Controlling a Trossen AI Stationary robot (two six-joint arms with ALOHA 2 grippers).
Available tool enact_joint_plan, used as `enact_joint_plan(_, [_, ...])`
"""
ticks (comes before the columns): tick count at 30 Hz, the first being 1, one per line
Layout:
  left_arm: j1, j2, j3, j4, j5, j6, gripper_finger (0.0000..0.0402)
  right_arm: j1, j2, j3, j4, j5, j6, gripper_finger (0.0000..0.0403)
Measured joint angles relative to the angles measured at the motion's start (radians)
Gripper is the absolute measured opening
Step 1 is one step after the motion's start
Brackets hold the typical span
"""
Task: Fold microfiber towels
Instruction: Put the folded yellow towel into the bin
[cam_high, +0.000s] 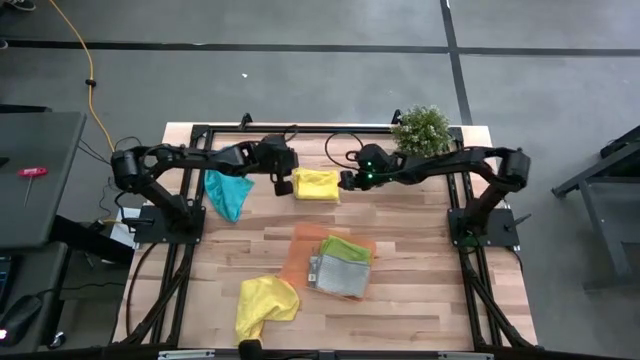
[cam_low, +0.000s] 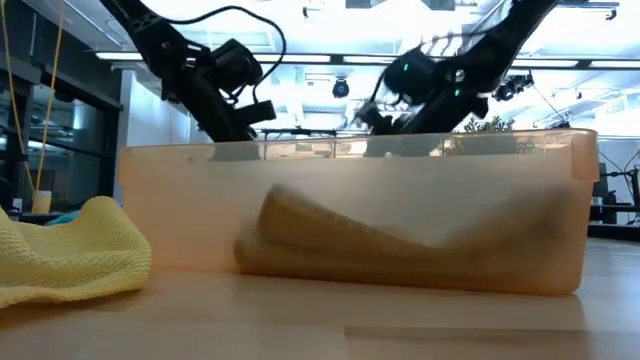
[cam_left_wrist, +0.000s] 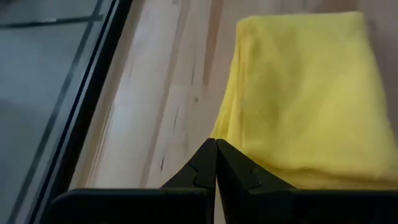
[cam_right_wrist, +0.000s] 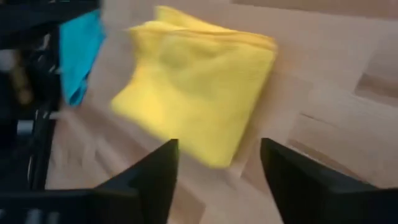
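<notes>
Folded yellow towel (cam_high: 316, 185) lies flat near the bench's (cam_high: 420, 310) far edge, long axis across, between both grippers: left gripper (cam_high: 283, 186), fingers pinched together, at its left edge; right gripper (cam_high: 346, 180), fingers spread and empty, at its right edge; bare wood toward the tray (cam_high: 300, 250).

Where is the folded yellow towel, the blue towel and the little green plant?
folded yellow towel (cam_high: 316, 184), high view, middle of its top face.
blue towel (cam_high: 228, 192), high view, centre of the crumpled cloth.
little green plant (cam_high: 422, 129), high view, middle of its bushy leaves.
</notes>
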Motion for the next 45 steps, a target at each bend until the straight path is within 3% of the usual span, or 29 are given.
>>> enact_joint_plan(4, [0.040, 0.000, -0.012, -0.038, 0.044, -0.015, 0.0000, -0.019, 0.095, 0.000, 0.056, -0.017, 0.104, 0.0259])
enact_joint_plan(8, [0.054, 0.026, -0.038, -0.062, 0.079, -0.043, 0.0000, -0.024, 0.171, 0.000, 0.135, -0.060, 0.176, 0.0283])
enact_joint_plan(15, [0.037, 0.079, -0.082, -0.018, 0.094, -0.108, 0.0000, -0.021, 0.228, 0.002, 0.257, -0.055, 0.254, 0.0288])
enact_joint_plan(23, [-0.004, 0.162, -0.088, 0.050, 0.131, -0.189, 0.0000, -0.020, 0.233, 0.003, 0.263, -0.038, 0.306, 0.0288])
enact_joint_plan(35, [-0.059, 0.172, -0.088, 0.119, 0.146, -0.298, 0.0000, -0.018, 0.274, 0.002, 0.327, -0.056, 0.348, 0.0288])
enact_joint_plan(40, [-0.075, 0.172, -0.088, 0.117, 0.140, -0.315, 0.0000, -0.012, 0.274, 0.002, 0.321, -0.048, 0.327, 0.0259])
enact_joint_plan(45, [-0.075, 0.166, -0.088, 0.113, 0.095, -0.315, 0.0000, -0.011, 0.275, 0.003, 0.315, -0.052, 0.324, 0.0144])
